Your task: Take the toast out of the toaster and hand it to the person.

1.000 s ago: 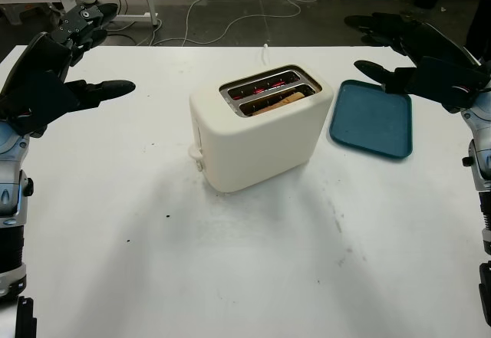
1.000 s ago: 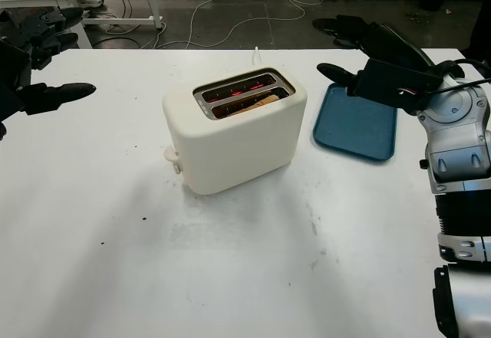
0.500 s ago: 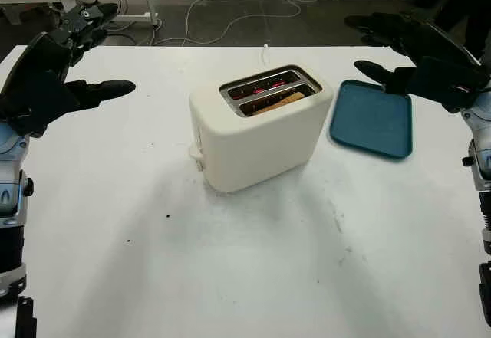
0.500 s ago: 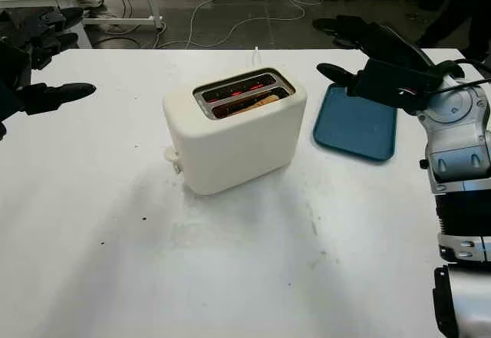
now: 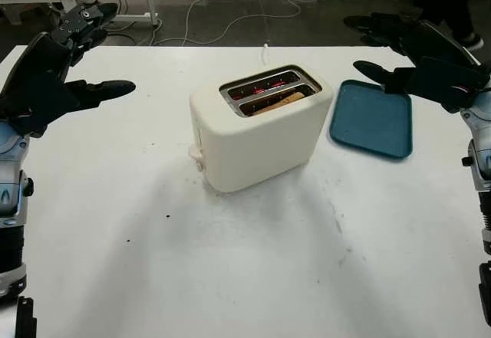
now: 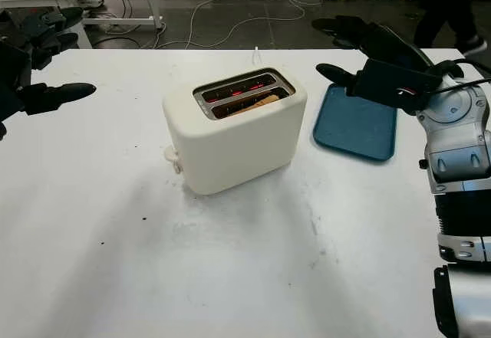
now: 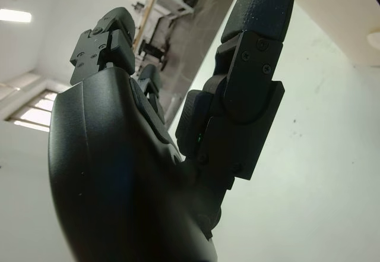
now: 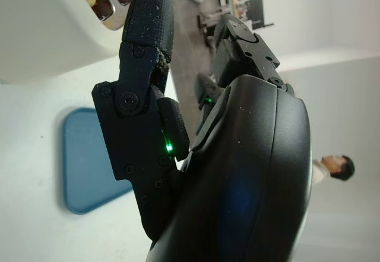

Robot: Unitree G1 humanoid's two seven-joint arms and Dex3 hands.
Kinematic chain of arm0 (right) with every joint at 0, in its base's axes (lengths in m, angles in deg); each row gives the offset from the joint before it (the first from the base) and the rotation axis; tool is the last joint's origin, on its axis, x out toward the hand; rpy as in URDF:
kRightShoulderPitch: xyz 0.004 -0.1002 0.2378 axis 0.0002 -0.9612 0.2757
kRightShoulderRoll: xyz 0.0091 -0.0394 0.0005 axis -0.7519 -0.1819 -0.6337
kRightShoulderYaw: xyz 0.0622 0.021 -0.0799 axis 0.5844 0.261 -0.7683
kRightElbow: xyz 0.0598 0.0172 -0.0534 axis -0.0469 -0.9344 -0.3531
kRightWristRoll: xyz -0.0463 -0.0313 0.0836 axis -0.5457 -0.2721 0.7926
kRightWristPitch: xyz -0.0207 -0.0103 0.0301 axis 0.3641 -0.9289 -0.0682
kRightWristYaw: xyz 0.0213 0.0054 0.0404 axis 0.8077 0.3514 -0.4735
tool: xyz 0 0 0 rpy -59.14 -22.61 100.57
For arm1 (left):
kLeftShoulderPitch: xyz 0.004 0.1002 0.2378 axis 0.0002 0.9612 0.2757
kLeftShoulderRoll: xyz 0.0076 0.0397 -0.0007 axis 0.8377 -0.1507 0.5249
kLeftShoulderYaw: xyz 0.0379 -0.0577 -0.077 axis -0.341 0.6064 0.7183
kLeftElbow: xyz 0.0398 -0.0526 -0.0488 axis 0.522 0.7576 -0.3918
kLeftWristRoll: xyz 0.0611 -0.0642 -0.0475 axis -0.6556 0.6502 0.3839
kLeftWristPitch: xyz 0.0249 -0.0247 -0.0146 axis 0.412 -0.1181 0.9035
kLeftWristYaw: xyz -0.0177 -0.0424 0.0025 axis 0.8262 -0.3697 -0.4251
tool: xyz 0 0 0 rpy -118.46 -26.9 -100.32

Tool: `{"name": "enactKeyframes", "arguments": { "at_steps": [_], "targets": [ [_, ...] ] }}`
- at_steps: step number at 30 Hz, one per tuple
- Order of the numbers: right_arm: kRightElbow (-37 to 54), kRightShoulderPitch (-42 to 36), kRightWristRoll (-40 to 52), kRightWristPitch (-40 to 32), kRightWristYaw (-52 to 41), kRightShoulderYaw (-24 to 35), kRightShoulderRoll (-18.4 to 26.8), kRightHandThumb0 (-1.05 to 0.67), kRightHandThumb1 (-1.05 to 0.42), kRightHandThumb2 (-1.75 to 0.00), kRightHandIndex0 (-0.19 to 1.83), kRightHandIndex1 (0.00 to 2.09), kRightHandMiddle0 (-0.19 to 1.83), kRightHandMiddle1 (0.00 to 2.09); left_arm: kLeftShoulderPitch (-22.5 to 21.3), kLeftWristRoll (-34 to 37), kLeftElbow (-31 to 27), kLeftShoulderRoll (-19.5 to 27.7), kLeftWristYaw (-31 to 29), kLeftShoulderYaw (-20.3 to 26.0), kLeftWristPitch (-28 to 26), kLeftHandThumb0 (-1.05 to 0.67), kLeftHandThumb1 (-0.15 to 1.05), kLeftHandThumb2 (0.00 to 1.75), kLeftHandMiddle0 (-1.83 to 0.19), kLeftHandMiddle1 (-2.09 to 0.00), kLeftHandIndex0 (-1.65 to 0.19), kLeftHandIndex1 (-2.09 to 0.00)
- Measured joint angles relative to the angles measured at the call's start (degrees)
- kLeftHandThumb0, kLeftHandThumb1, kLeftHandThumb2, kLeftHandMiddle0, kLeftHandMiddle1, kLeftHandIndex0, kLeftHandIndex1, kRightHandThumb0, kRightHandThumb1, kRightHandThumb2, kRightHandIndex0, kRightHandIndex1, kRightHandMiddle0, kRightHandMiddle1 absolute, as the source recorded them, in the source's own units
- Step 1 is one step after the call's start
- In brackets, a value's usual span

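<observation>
Toast (image 5: 278,102) sits low in the near slot of the cream toaster (image 5: 259,135) mid-table, elements glowing red. It's probably light, crumbly and hot, so I'd pinch its top edge gently. Left hand (image 5: 47,77) and right hand (image 5: 426,58) are both open, holding nothing, raised well off to either side.

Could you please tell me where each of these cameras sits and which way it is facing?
Left eye view: on the head, looking forward and down at the toaster, blue tray and table; left hand and right hand raised, open.
Right eye view: same scene from slightly aside.
Left wrist view: at the left hand, facing across the table.
Right wrist view: at the right hand, facing toaster and tray.
Both eyes share toaster and tray.
</observation>
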Motion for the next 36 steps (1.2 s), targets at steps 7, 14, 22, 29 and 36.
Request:
{"name": "enactKeyframes", "arguments": {
  "at_steps": [7, 14, 22, 29, 36],
  "targets": [
    [0.00, 0.00, -0.02, -0.02, -0.05, -0.03, 0.00, -0.81, -0.92, -0.55, 0.00, 0.64, 0.31, 0.01, 0.00, 0.00, 0.00, 0.00, 0.00, 0.00, 0.00, -0.91, 0.92, 0.02, 0.00, -0.37, 0.00, -0.32],
    [0.00, 0.00, -0.02, -0.02, -0.05, -0.02, 0.00, -0.80, -0.92, -0.55, 0.00, 0.64, 0.32, 0.01, 0.00, 0.00, 0.00, 0.00, 0.00, -0.01, 0.02, -0.91, 0.92, 0.02, 0.00, -0.38, 0.00, -0.33],
    [0.00, 0.00, 0.07, -0.01, -0.05, -0.01, 0.00, -0.79, -0.92, -0.54, 0.00, 0.64, 0.31, 0.00, 0.00, 0.02, 0.00, 0.00, 0.00, 0.00, 0.02, -0.91, 0.92, 0.02, 0.00, -0.36, 0.00, -0.33],
    [0.20, 0.00, 0.16, -0.15, -0.05, 0.00, -0.01, -0.79, -0.92, -0.53, 0.01, 0.64, 0.31, 0.01, 0.00, 0.10, 0.00, 0.00, -0.06, 0.01, 0.02, -0.90, 0.92, 0.01, 0.00, -0.38, 0.00, -0.33],
    [0.63, 0.00, 1.61, -1.43, -0.05, 0.56, -0.75, -0.80, -0.92, -0.51, 0.00, 0.65, 0.31, 0.01, 0.00, 0.14, 0.01, 0.00, -0.35, 0.02, 0.02, -0.91, 0.92, 0.01, 0.00, -0.38, 0.00, -0.34]
  ]
}}
